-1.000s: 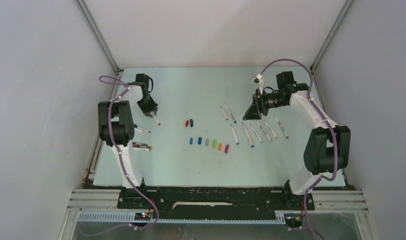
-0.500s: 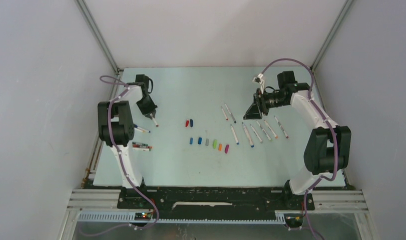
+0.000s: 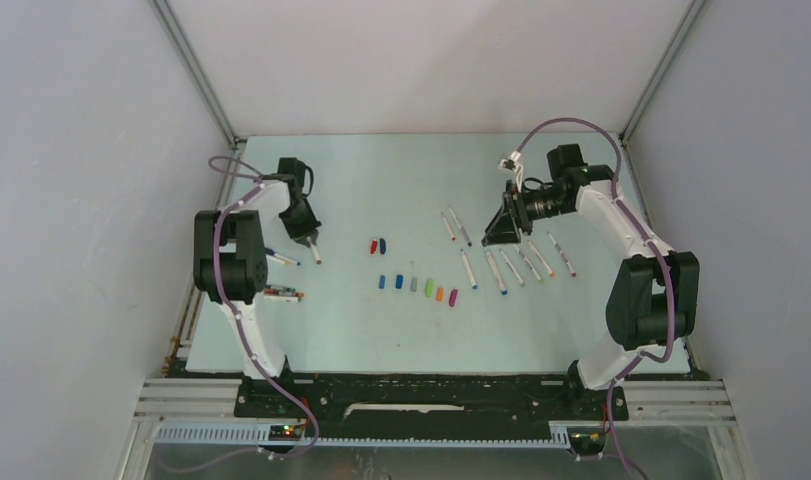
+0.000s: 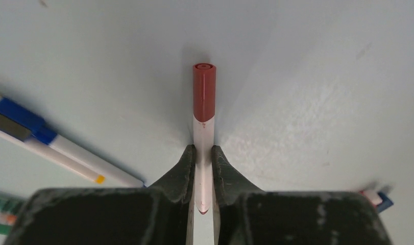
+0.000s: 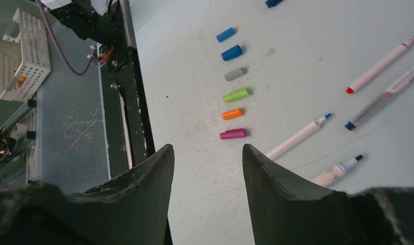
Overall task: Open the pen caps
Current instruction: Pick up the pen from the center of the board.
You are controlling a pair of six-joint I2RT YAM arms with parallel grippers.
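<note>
left gripper (image 4: 203,153) is pinched narrow on the white barrel of a pen (image 4: 202,133), down at the table (image 4: 307,76) on its left side. can't tell if it's lifted. you've gripped behind the dark red cap (image 4: 203,92), so the capped end sticks out free to be pulled. right gripper (image 5: 205,150) is spread, holding nothing, hovering over the uncapped pens (image 5: 296,140) beside the row of loose caps (image 5: 233,114). my read: it has to cross over and take that cap.
</note>
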